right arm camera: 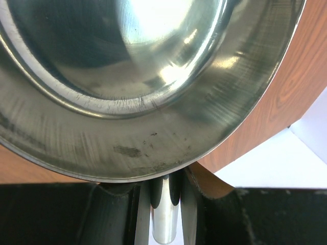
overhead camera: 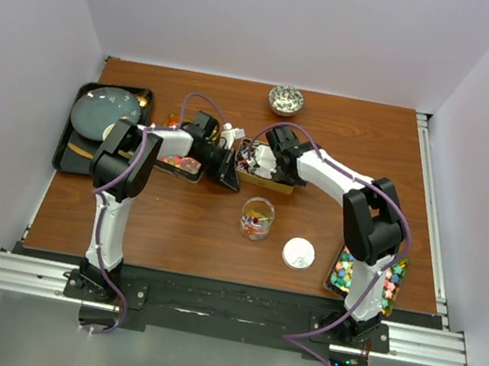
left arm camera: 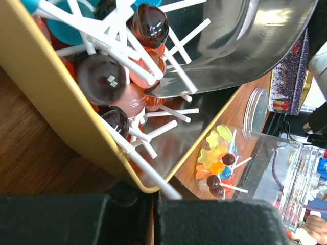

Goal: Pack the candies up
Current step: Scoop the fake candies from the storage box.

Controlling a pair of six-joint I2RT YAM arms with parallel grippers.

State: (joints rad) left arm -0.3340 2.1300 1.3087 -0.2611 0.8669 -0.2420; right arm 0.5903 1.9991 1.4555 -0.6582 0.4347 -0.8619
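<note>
Table (overhead camera: 170, 227), candies (left arm camera: 102, 76) just beyond left claw (left arm camera: 153, 201)

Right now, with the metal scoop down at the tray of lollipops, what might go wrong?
The lollipops have tangled sticks, so the scoop in the right tool could drag out a clump and flick some onto the table. The left tool pinches only a corner of the tray; a hard push may twist it loose. The glass jar stands close by and could get knocked.
</note>
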